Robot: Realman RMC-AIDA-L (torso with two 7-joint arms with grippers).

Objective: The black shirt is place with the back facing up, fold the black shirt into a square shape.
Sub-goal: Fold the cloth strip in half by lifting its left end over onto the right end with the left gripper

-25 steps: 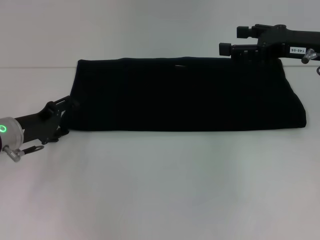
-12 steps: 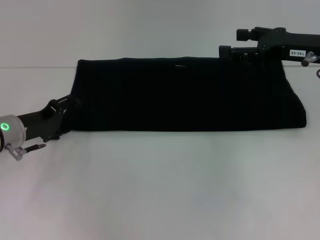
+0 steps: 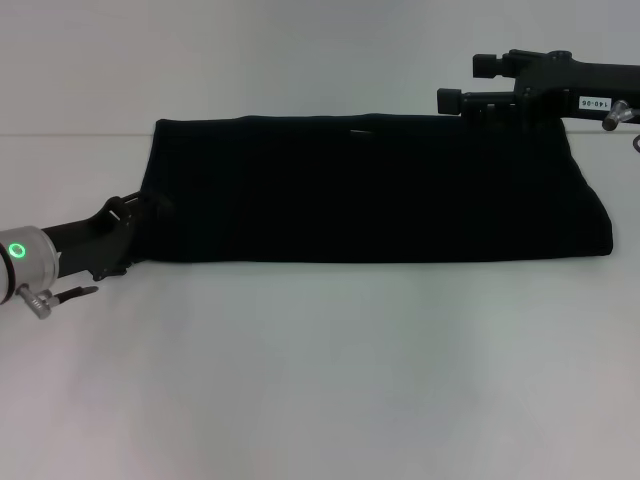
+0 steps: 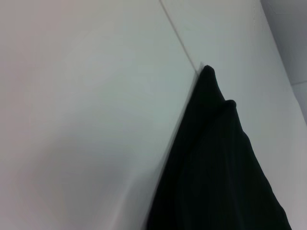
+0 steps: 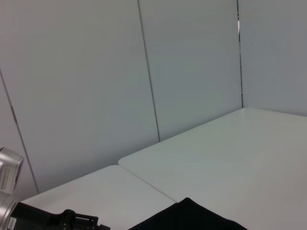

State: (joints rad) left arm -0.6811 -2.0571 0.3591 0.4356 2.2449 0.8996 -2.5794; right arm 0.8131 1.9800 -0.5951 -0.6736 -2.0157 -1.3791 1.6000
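Head view: the plain matte-black fabric shirt (image 3: 375, 190), folded to a long band, lies on the white bench (image 3: 320, 380). Left claw (image 3: 140, 215) at its left end, right claw (image 3: 455, 100) over its far edge, seemingly for the crosswise fold; both are open.

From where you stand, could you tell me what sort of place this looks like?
Probably a lab or test room, not a home: a bare white table, plain grey wall panels behind it, and only the black shirt laid out between the left claw and right claw.

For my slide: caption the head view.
Black fabric shirt folded into a band; left gripper at one end, right gripper opposite.
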